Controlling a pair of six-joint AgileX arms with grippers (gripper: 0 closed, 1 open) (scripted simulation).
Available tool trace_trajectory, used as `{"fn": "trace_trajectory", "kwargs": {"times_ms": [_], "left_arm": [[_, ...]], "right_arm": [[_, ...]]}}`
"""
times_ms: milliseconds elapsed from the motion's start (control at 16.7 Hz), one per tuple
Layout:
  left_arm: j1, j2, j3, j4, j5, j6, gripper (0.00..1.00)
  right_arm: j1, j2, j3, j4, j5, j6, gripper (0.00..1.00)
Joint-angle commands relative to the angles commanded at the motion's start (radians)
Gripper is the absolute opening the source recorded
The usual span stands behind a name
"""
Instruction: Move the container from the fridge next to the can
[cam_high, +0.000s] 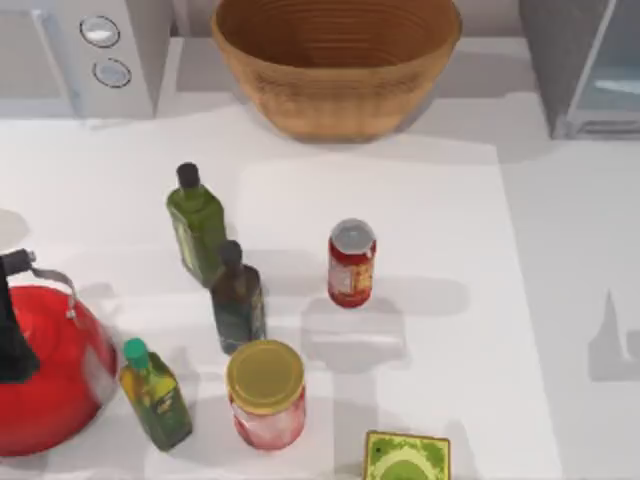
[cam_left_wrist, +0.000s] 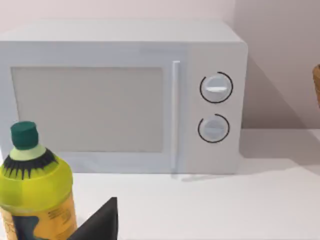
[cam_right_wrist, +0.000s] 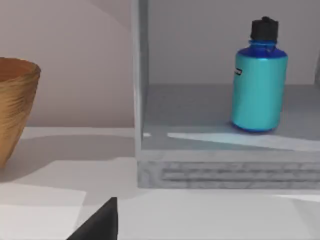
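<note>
Cyan container (cam_right_wrist: 259, 82) stands upright inside the open fridge (cam_right_wrist: 220, 165), well apart from the can (cam_high: 351, 262) at the table's middle. Nothing is moved yet; I must reach, grip and carry. Whether either claw is apart, I cannot tell.

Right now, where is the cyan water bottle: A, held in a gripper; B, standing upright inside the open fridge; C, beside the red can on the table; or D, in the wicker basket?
B: the right wrist view shows the cyan bottle standing upright on the floor of the fridge.
</note>
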Motion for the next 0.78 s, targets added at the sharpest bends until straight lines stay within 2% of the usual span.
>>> {"fn": "trace_trajectory", "kwargs": {"times_ms": [240, 420, 780], "left_arm": [[0.0, 0.0, 0.0, 0.0, 0.0, 0.0, 1.0], [0.0, 0.0, 0.0, 0.0, 0.0, 0.0, 1.0], [0.0, 0.0, 0.0, 0.0, 0.0, 0.0, 1.0]], "right_arm": [[-0.007, 0.031, 0.024, 0.026, -0.002, 0.0, 1.0], [-0.027, 0.157, 0.109, 0.121, -0.015, 0.001, 1.0], [-0.087, 0.686, 0.375, 0.418, -0.071, 0.008, 1.0]]}}
